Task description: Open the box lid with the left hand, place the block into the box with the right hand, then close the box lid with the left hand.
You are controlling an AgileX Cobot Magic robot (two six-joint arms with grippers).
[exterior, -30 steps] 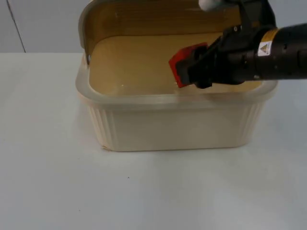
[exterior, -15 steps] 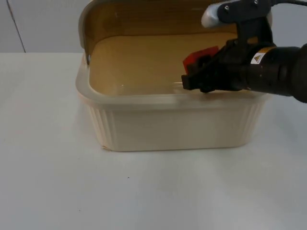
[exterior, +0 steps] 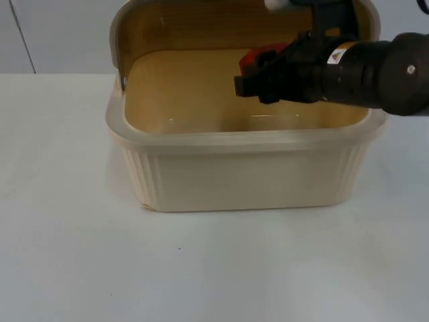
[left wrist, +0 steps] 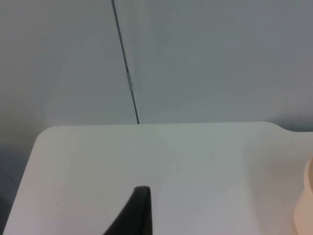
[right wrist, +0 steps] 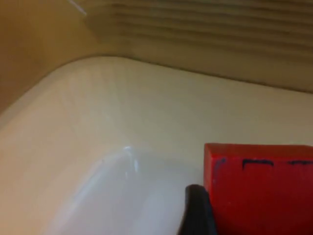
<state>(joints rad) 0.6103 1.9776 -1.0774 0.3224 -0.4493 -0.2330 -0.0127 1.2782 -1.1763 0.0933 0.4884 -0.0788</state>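
Jaws of right gripper (exterior: 249,75) clamp block (exterior: 258,56) (red) over box (exterior: 241,178); white table (exterior: 74,261).

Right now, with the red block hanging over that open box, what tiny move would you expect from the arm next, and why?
Probably a short lowering, then letting go. The right gripper holds the red block inside the cream box, above its floor, with the lid standing open behind. The left gripper waits over the white table beside the box.
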